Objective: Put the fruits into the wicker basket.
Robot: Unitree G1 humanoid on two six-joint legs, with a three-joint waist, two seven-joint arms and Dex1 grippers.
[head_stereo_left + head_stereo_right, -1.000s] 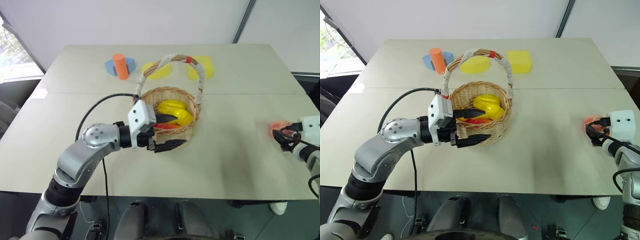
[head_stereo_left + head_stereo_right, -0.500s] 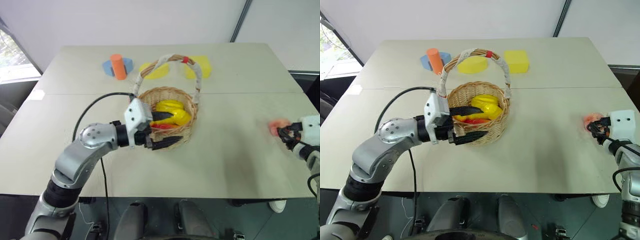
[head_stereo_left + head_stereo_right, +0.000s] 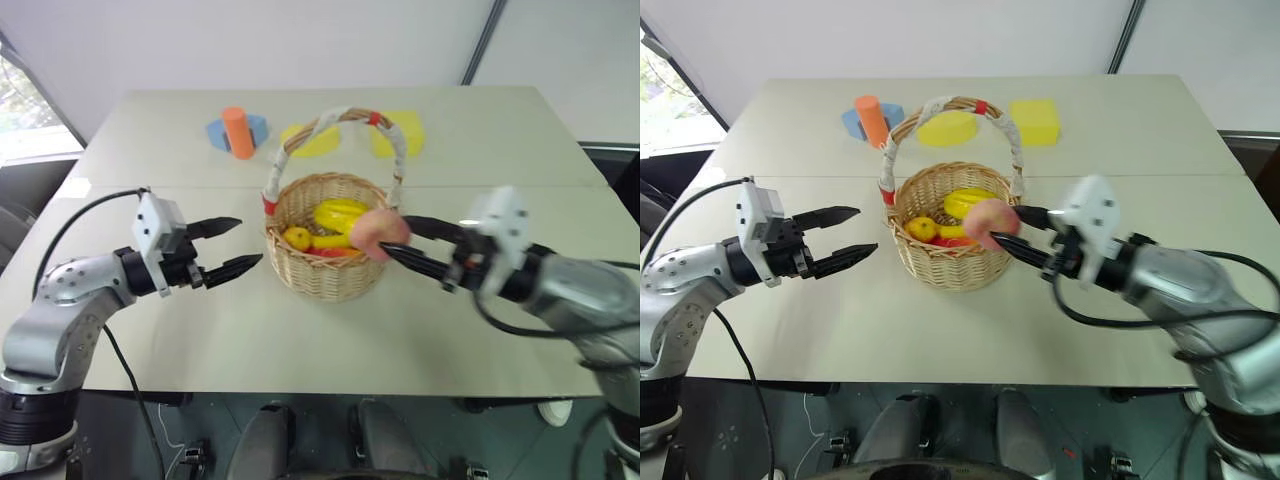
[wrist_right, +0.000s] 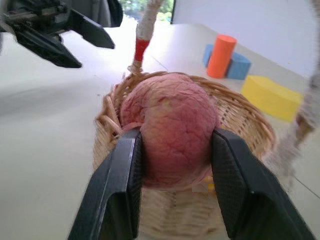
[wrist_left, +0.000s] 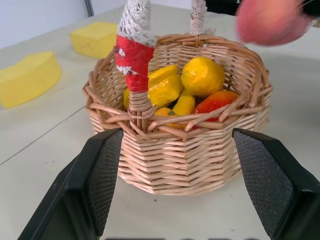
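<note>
1. The right claw [image 3: 392, 241] has its two black fingers closed on the peach [image 3: 379, 235], one finger on each side of it, as the right wrist view shows plainly [image 4: 170, 142].
2. The peach is held off the table at the right rim of the wicker basket [image 3: 330, 280], above the rim and partly over it, and sits at the very tips of the claw.
3. The basket stands near the middle of the table [image 3: 480, 330], its tall cloth-wrapped handle [image 3: 340, 125] arching over it from left to right.
4. Inside the basket lie several toy fruits: a yellow banana-like piece [image 3: 340, 213], a small round yellow one [image 3: 297, 238] and a red piece [image 3: 335, 252] low in the bottom.
5. The left claw [image 3: 232, 247] is on the left of the basket, apart from it, pointing toward it with its fingers spread wide and nothing between them.
6. At the far side of the table stand an orange cylinder [image 3: 239, 133] in front of a blue block [image 3: 222, 129], and two yellow foam blocks [image 3: 947, 128] [image 3: 1036, 121] behind the handle.
</note>
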